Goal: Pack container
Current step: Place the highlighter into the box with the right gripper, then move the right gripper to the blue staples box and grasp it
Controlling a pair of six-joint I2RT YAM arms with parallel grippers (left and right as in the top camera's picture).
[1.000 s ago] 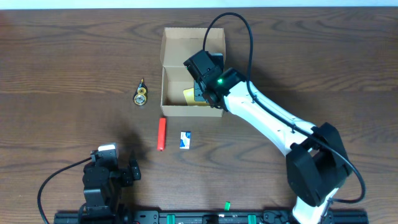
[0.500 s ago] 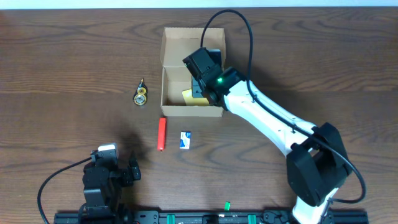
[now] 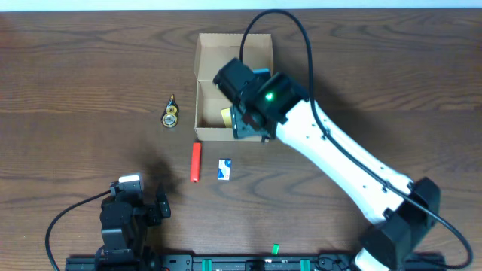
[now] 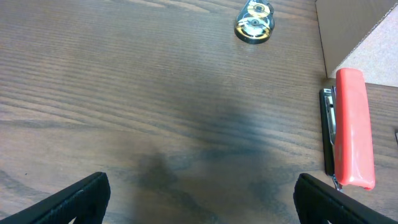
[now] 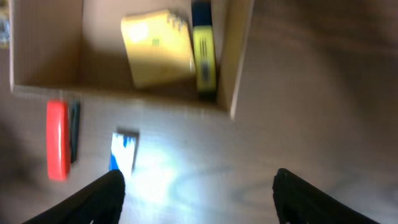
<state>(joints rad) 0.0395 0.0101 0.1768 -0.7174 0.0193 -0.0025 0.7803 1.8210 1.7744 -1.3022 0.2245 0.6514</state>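
Lifting up out of the container [image 3: 218, 56], the right arm had moved since a second before. From above, its head looked bigger and sat over the near wall, not deep inside. The right gripper [image 5: 202, 199] was wide open and held nothing. I guessed it had let something go and was free to fetch more.

The container sat at the far middle of the table [image 3: 90, 75] with its lid flap open. It was plain brown card, stiff and flat-sided. Inside lay a square yellow pad [image 5: 158, 50] and, just beside it, a thin dark and yellow thing [image 5: 204, 53].

Outside were a smooth red stick [image 3: 195, 162], a small blue and white packet [image 3: 224, 168] and a shiny gold round thing [image 3: 172, 115]. The left gripper [image 4: 202, 199] was wide open too, and empty.
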